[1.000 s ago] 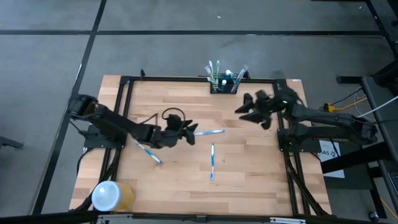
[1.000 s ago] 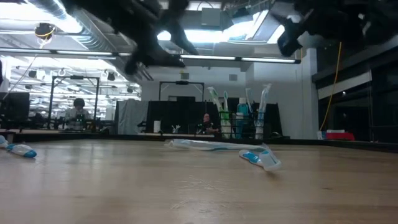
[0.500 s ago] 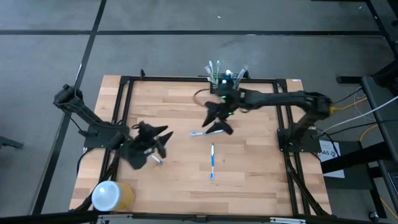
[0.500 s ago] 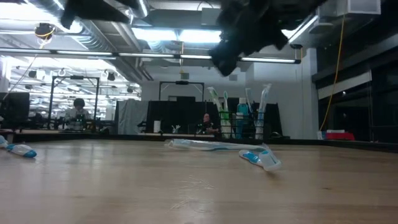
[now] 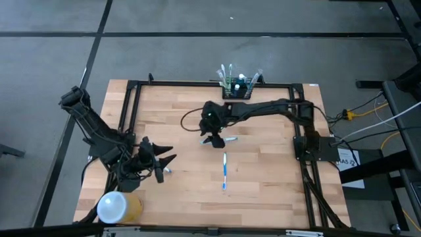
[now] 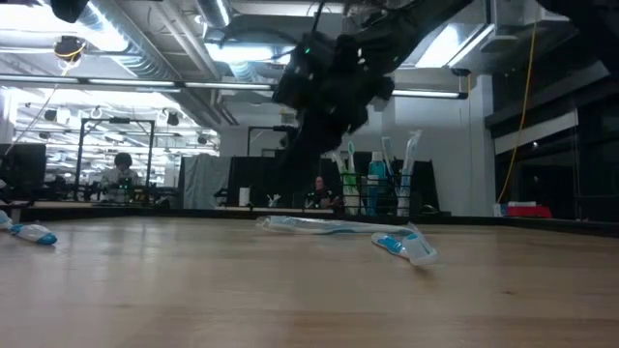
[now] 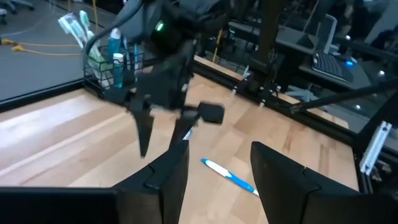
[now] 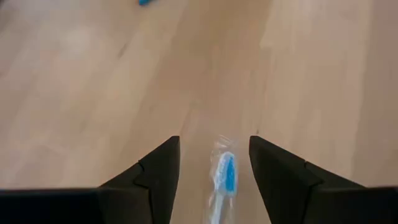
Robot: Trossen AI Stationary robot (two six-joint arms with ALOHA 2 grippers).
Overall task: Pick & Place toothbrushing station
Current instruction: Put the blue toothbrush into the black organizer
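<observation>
R gripper (image 5: pixel 214 139) over a wrapped toothbrush (image 5: pixel 225 139) — fingers spread, nothing pinched.
Toothbrushing station (image 5: pixel 237 88) sits at table's 12 o'clock edge, brushes upright in it. L gripper (image 5: pixel 160 164) waits near 8 o'clock, fingers apart, prob. empty. Another toothbrush (image 5: pixel 224 170) lies toward 6 o'clock of the R gripper.

A light wooden table (image 5: pixel 263 184) carries a black rack (image 5: pixel 237 92) at its far edge, three wrapped toothbrushes, left (image 5: pixel 164 169), centre (image 5: pixel 224 170) and mid-table (image 5: pixel 228 139), and a yellow cylinder (image 5: pixel 118 207) near-left.
</observation>
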